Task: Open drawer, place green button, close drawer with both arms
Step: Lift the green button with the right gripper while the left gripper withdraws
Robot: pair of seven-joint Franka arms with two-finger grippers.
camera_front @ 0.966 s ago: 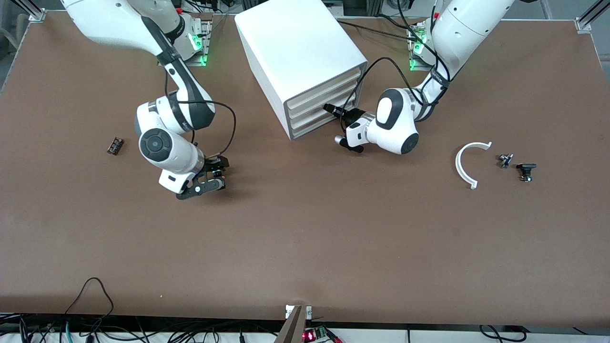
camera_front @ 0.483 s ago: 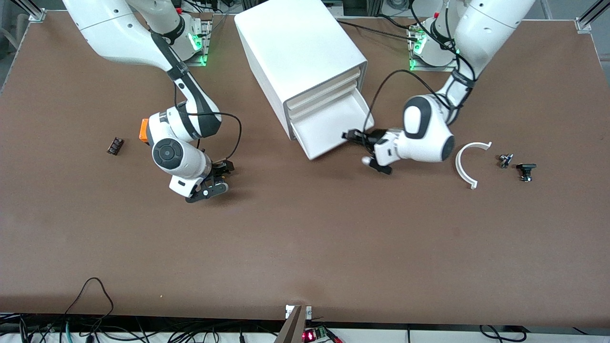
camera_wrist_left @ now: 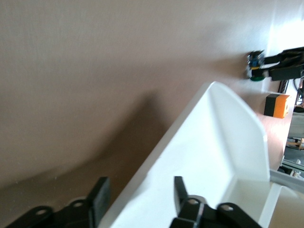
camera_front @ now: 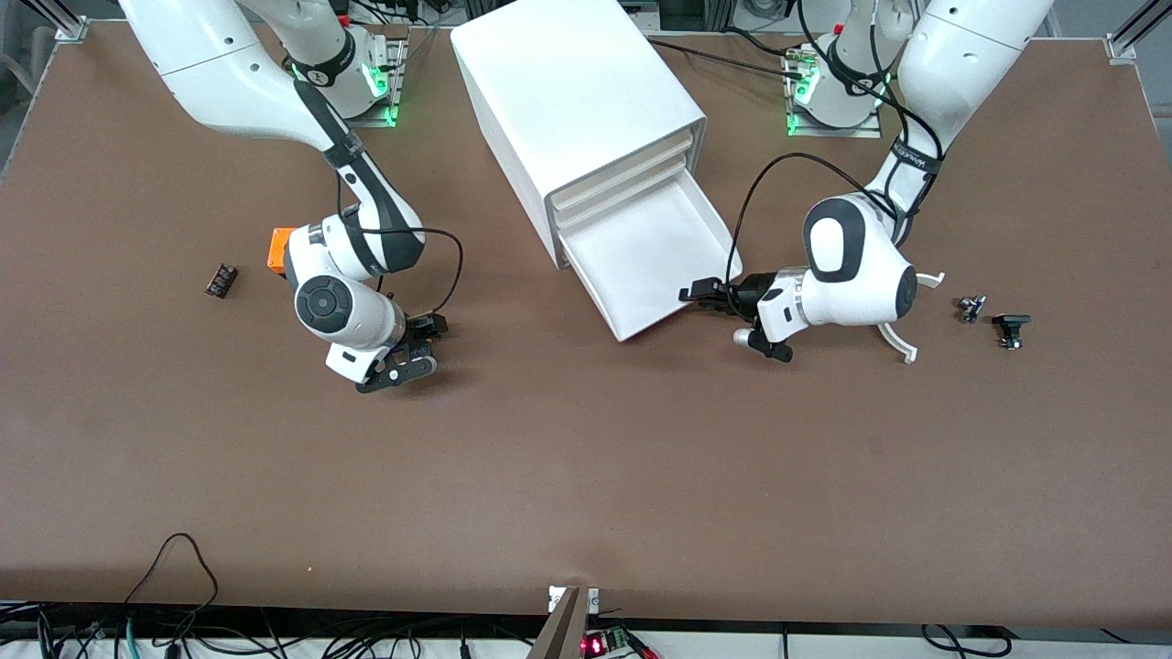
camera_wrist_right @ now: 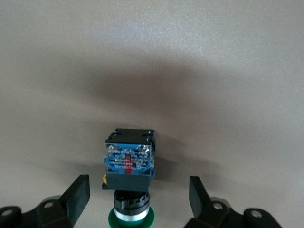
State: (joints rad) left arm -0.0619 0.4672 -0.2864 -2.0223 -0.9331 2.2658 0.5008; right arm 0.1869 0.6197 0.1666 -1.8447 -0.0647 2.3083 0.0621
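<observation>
The drawer (camera_front: 655, 261), lowest of the white cabinet (camera_front: 568, 91), stands pulled out toward the front camera. My left gripper (camera_front: 698, 295) is at about the middle of its sloped front lip. In the left wrist view this gripper (camera_wrist_left: 140, 185) is open, with the lip of the drawer (camera_wrist_left: 213, 142) running between the fingers. The button (camera_wrist_right: 129, 164) lies on its side on the table, green cap toward my right gripper (camera_wrist_right: 137, 184). That gripper is open, one finger on each side with gaps. My right gripper (camera_front: 419, 348) is low over the table, toward the right arm's end.
An orange cube (camera_front: 277, 249) shows beside the right arm's wrist, and a small dark part (camera_front: 221, 279) lies farther toward that end. Toward the left arm's end are a white curved piece (camera_front: 893, 334) and two small black parts (camera_front: 971, 307) (camera_front: 1010, 328).
The left gripper has pulled the bottom drawer out toward the front camera, and its fingers have parted. The right gripper has shifted slightly over the table and uncovered the orange cube.
</observation>
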